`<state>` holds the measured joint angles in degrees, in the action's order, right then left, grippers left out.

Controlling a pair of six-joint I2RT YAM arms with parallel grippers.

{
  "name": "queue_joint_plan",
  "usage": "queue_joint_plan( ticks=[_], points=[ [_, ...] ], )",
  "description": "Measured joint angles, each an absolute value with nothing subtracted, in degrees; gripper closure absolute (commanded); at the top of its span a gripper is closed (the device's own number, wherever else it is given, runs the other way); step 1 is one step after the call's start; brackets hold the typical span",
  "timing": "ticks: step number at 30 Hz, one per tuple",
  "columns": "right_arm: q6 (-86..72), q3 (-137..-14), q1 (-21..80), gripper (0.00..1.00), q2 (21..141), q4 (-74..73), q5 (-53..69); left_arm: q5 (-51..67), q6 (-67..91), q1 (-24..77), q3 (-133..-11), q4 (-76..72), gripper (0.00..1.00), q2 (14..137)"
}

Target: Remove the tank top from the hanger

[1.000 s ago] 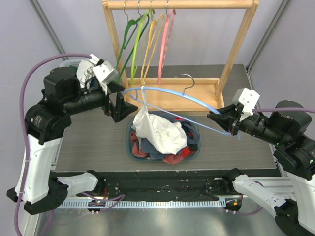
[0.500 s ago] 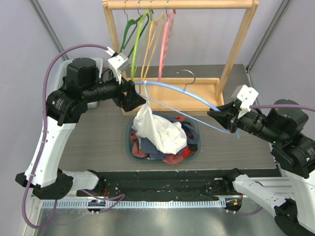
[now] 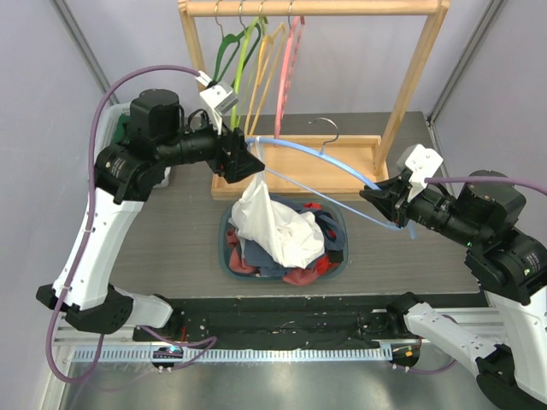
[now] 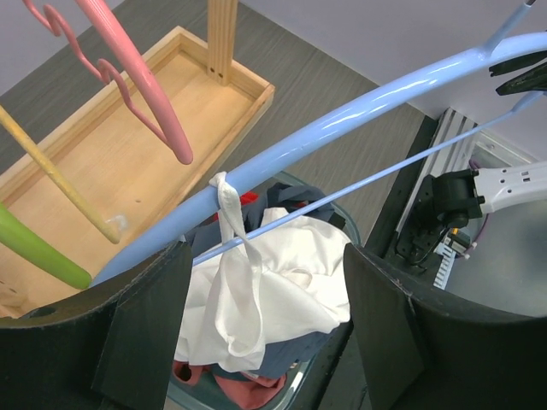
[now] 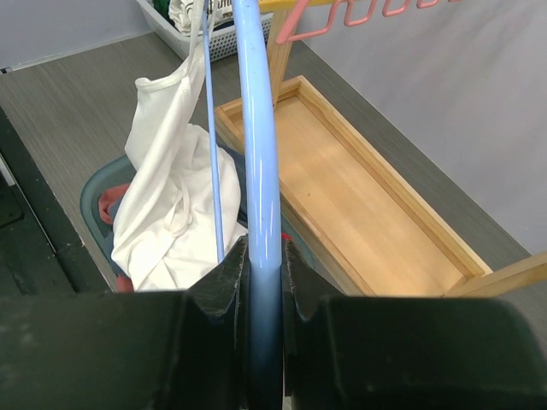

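The right gripper (image 3: 382, 198) is pressed together on one end of the blue hanger (image 3: 318, 164); the right wrist view shows its fingers (image 5: 219, 290) pinching the hanger's thick arm from both sides. The left gripper (image 3: 248, 158) stands at the opposite end of the hanger with its jaws spread wide. In the left wrist view its fingers (image 4: 144, 329) sit either side of that end, pinching nothing. Whether the near finger touches the hanger arm cannot be told. The hanger is held in the air, roughly level, its metal hook pointing up and clear of the rail. The white tank top (image 3: 267, 224) is still on the hanger. One strap (image 4: 224, 190) is looped over the thick arm close to the left gripper, and the second strap hangs loose below the thin lower bar. The body of the garment droops down and rests on mixed clothes (image 3: 299, 275) piled in a grey basket (image 3: 224, 249). The basket sits on the table (image 3: 162, 239) between the two arms, just in front of the wooden rack (image 3: 316, 7). The rack's tray base (image 5: 342, 201) lies beneath the hanger. Green, yellow and pink spare hangers (image 3: 291, 60) hang from the rack's top rail.
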<state>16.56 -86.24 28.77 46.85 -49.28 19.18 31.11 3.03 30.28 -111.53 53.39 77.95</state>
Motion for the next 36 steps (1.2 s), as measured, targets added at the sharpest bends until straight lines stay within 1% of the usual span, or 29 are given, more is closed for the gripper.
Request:
queue_joint_plan(
  ticks=[5, 7, 8, 9, 12, 16, 20, 22, 28, 29, 31, 32, 34, 35, 36],
  points=[
    [16.53, -86.24, 28.77, 0.99, 46.85, -49.19, 18.96, 31.11, 2.96, 30.68, -111.59, 53.39, 0.27, 78.72],
    [16.53, -86.24, 28.77, 0.99, 46.87, -49.06, 18.94, 31.11, 2.90, 30.76, -111.74, 53.39, 0.30, 79.02],
    [16.53, -86.24, 28.77, 0.99, 46.87, -48.95, 18.96, 31.11, 2.83, 30.81, -111.90, 53.39, 0.32, 79.18],
    [16.49, -86.24, 28.77, 0.99, 46.87, -48.86, 18.96, 31.11, 2.83, 30.89, -112.09, 53.39, 0.40, 79.33],
    [16.36, -86.24, 28.77, 0.99, 46.87, -48.75, 18.96, 31.24, 2.72, 31.29, -112.75, 53.34, 0.48, 80.01],
    [16.23, -86.24, 28.77, 0.99, 46.85, -48.60, 19.05, 31.18, 2.24, 32.49, -113.62, 53.36, 0.51, 81.25],
    [16.14, -86.24, 28.77, 0.99, 46.85, -48.49, 19.11, 30.89, 1.41, 33.39, -113.67, 53.41, 0.58, 81.93],
    [16.14, -86.24, 28.77, 0.99, 46.85, -48.49, 19.14, 30.59, 1.15, 33.58, -113.67, 53.43, 0.59, 82.02],
    [16.12, -86.24, 28.77, 0.99, 46.85, -48.49, 19.16, 29.61, 0.97, 33.63, -113.67, 53.49, 0.68, 82.00],
    [16.12, -86.24, 28.77, 0.99, 46.85, -48.51, 19.16, 29.52, 0.95, 33.63, -113.67, 53.49, 0.73, 81.97],
    [16.05, -86.24, 28.77, 0.99, 46.85, -48.51, 19.16, 29.23, 0.97, 33.63, -113.67, 53.54, 0.78, 81.91],
    [15.99, -86.24, 28.77, 0.99, 46.85, -48.51, 19.18, 29.06, 0.95, 33.63, -113.67, 53.56, 0.84, 81.89],
    [15.81, -86.24, 28.77, 0.99, 46.85, -48.51, 19.25, 28.73, 0.91, 33.63, -113.65, 53.56, 0.90, 81.87],
    [15.70, -86.24, 28.77, 0.99, 46.78, -48.51, 19.33, 28.49, 0.67, 33.63, -113.67, 53.56, 0.97, 81.87],
    [15.62, -86.24, 28.77, 0.99, 46.76, -48.53, 19.40, 28.29, 0.45, 33.63, -113.65, 53.58, 1.00, 81.87]
  ],
)
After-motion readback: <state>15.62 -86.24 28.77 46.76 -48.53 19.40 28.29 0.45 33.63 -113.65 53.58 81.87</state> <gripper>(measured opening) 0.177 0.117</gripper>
